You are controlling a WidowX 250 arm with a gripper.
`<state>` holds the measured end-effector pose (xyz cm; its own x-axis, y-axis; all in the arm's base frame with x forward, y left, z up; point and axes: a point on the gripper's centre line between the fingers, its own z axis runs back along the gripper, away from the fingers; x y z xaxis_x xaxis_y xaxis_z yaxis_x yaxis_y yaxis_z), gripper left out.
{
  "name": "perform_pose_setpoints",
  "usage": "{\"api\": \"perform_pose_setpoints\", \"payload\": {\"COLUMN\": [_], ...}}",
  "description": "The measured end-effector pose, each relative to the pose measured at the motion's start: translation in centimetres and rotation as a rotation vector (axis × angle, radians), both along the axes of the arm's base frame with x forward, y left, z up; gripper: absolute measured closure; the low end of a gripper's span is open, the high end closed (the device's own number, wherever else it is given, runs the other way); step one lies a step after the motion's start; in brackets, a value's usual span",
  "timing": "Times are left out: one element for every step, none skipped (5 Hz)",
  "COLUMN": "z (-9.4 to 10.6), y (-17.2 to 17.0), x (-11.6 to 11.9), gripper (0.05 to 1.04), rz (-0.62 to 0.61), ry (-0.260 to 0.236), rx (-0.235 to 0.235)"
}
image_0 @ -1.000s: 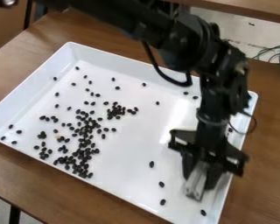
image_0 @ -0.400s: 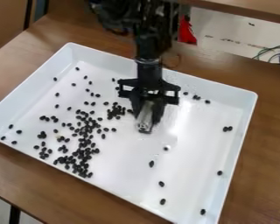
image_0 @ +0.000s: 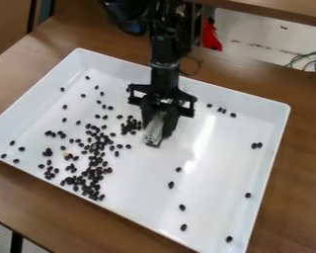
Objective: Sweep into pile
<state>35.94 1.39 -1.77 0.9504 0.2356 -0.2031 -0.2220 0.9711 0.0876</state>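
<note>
My gripper [image_0: 155, 129] hangs over the middle of the white tray [image_0: 220, 183], low near its floor, shut on a small grey-white block-like tool [image_0: 154, 129] that points down between the fingers. Just left of it lies a small cluster of black beans [image_0: 130, 125]. The densest beans [image_0: 95, 173] form an irregular heap in the lower left part of the tray. Other beans are scattered singly along the upper left, and several lie apart on the right side, such as the bean [image_0: 171, 185].
The tray's raised walls surround the work, with its right rim [image_0: 273, 163] and front rim [image_0: 121, 212] on the brown table [image_0: 305, 148]. Behind the table are a red object [image_0: 211, 35] and dark cables [image_0: 311, 59] over a light floor.
The gripper has moved from the tray's right side to its middle, carrying the grey-white tool. A bean near the centre has shifted slightly left since the last earlier frame.
</note>
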Motion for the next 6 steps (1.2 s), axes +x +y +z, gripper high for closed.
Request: {"api": "perform_pose_setpoints", "payload": {"z": [0.4,1.1,1.3,1.3,1.4,1.8], "y": [4.4,14.7,15.7,15.3,14.2,12.3], "x": [-0.5,-3.1,-4.6,-4.6,-4.4,-4.8], "gripper": [0.72,0.721,0.721,0.721,0.721,0.721], "rz": [-0.008,0.196,0.184,0.171,0.14,0.095], "ry": [0.009,-0.025,-0.036,-0.032,-0.045,-0.043], "rx": [0.002,-0.001,-0.028,-0.028,-0.035,-0.033]}}
